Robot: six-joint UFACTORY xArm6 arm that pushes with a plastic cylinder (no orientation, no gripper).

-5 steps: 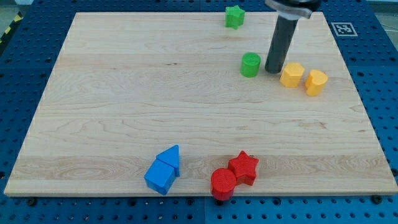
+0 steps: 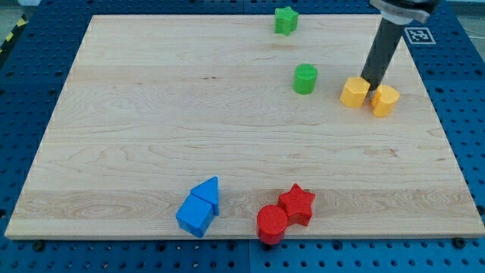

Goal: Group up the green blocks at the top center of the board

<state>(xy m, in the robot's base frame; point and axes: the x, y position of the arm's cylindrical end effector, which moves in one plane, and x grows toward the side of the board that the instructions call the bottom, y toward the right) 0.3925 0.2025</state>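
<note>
my tip between yellow blocks — green cylinder apart

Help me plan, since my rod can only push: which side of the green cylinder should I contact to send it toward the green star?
Contact the green cylinder low on its bottom-right side, pushing up-left toward the green star. My tip now sits between the yellow blocks.
</note>
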